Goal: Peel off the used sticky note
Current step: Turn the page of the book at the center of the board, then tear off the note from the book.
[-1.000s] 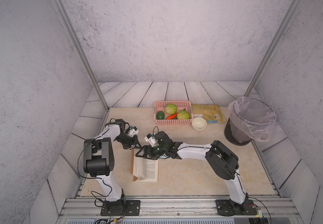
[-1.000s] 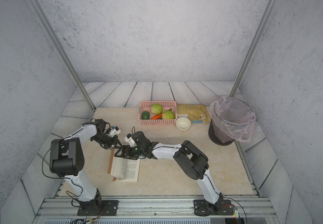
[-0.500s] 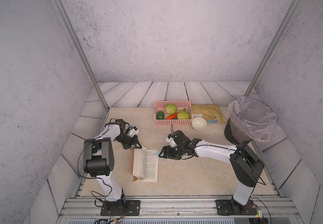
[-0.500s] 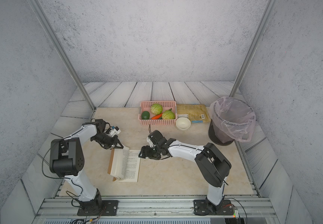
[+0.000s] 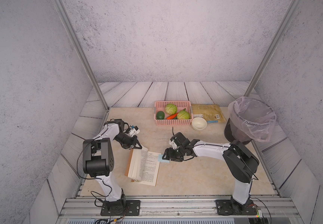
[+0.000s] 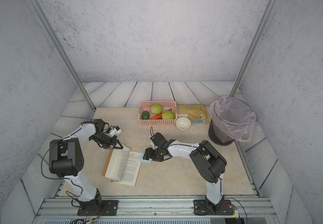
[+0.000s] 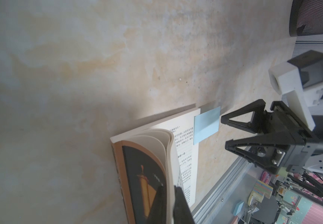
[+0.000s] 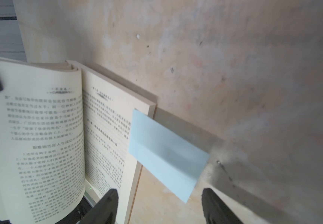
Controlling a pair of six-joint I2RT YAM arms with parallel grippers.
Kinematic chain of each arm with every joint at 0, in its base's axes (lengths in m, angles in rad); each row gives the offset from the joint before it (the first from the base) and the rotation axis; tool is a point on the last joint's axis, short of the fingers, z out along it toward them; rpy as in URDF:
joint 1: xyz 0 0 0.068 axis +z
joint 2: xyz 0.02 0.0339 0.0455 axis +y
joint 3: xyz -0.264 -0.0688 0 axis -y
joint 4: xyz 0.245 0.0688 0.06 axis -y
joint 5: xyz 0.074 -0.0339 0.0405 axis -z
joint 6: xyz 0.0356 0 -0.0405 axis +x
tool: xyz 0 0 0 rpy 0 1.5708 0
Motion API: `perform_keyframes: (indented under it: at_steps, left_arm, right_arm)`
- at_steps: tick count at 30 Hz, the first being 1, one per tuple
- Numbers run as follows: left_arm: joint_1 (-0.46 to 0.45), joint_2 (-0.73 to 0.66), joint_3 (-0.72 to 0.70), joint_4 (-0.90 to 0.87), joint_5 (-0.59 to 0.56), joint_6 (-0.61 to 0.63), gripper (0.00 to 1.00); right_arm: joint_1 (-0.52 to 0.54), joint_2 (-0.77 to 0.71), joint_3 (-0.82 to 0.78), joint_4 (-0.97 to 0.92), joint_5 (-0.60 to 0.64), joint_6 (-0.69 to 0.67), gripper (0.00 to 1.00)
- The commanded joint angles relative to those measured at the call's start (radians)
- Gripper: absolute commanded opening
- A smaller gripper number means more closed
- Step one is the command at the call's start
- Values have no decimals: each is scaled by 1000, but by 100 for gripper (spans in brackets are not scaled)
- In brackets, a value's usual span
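Judged from how things lie, the peel has not begun and only the approach is done. The left tool point(image 5: 139, 146) is shut, pinching the lifted sheaf of pages at the far corner of the one open book point(image 5: 147, 166), apparently holding it open and steady. The rest of the book lies flat on the tabletop point(image 5: 195, 174), toward the robot from that tool. The one sticky note point(image 7: 206, 126), pale blue, is fixed by one edge to the outer margin of the exposed page. Its free part overhangs the tabletop and points straight at the right tool point(image 7: 224, 131). That tool is open and grips nothing. In the right wrist view its two fingers point(image 8: 108, 205) stand either side of the note's loose end, and I cannot tell whether they touch the paper. What is left, by my reading, is to close on that flap, pull it off the page, and perhaps drop it in the bin. Well beyond the right tool, away from the robot, sits one pink basket point(image 5: 173, 122) holding two cabbages point(image 5: 171, 108), one dark green fruit point(image 5: 160, 115) and one carrot point(image 5: 172, 116). To that tool's right are one white bowl point(image 5: 199, 123), one flat packet point(image 5: 207, 113) and one lined bin point(image 5: 232, 131). That makes two tools, one book and one note.
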Motion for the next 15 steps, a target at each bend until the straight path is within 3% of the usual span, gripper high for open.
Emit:
perform_keyframes:
  at_steps: [1, 15]
  left_arm:
    - [23, 9, 21, -67, 44, 81, 0]
    - [47, 47, 16, -32, 72, 50, 0]
  right_arm:
    - [-6, 29, 28, -7, 2, -19, 72]
    - [-1, 51, -12, 78, -53, 4, 69]
